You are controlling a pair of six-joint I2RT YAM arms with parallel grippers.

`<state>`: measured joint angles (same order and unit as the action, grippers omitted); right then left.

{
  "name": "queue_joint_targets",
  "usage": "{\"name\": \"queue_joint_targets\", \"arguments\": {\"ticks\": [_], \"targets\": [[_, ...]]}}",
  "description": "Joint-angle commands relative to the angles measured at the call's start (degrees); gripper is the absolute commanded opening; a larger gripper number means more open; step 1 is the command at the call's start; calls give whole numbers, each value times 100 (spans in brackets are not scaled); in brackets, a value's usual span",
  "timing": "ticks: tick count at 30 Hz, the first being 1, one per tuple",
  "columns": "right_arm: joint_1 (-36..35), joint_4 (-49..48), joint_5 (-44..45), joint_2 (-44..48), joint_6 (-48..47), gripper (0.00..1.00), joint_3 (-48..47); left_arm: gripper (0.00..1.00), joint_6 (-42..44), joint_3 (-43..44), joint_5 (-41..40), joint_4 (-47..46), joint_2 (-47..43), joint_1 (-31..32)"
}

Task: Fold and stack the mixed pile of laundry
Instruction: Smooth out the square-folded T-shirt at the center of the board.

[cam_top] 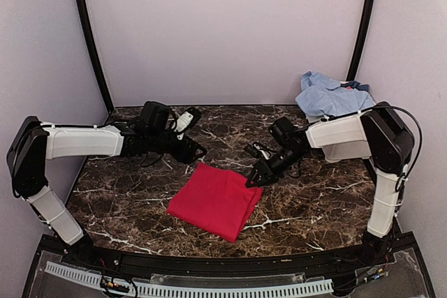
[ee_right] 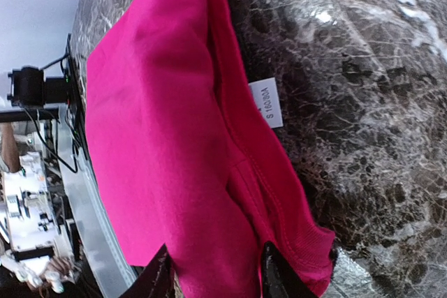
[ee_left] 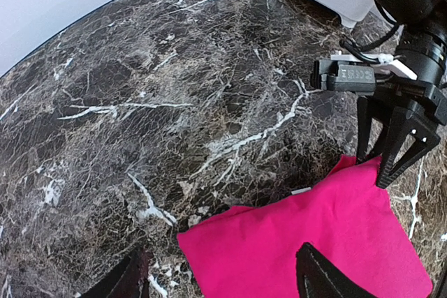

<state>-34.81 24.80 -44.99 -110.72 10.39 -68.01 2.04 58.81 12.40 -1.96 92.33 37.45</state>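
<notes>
Table [cam_top: 126, 200]: one dark marble top. You have bare stone left of the cloth and across the far side up to the wall.
Arms: two. Your left arm [cam_top: 84, 141] reaches in from the left and your right arm [cam_top: 339, 137] from the right, both over the middle.
Red garment [cam_top: 215, 200]: one, folded flat mid-table and turned like a diamond. Its near corner lies close to the front edge.
Light-blue shirt [cam_top: 325, 95]: one, crumpled in the far right corner behind your right arm, well apart from the red garment.
Darker blue piece [cam_top: 353, 87]: one, showing at the shirt's right side and touching it.
Left gripper [cam_top: 198, 151]: fingers wide apart with nothing held, well above the table by the garment's far corner.
Right gripper [cam_top: 250, 181]: fingers astride the garment's right corner with cloth filling the gap. You cannot tell whether they clamp it.
Size label [ee_right: 266, 102]: one white tag at the garment's hem, lying on the marble.
</notes>
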Motion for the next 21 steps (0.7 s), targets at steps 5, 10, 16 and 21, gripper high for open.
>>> {"name": "queue_joint_targets", "arguments": {"ticks": [5,10,16,21], "targets": [[-165,488,271,798,-1,12,-167,68,-701,-77,-41,-153,-354,-368],[-228,749,330,1258,187,0,-140,66,-795,21,-87,-51,-239,-403],[-211,628,453,686,18,0,243,66,-962,272,126,385,98,-431],[-206,579,820,535,-4,0,557,64,-1254,435,516,566,354,-432]]}}
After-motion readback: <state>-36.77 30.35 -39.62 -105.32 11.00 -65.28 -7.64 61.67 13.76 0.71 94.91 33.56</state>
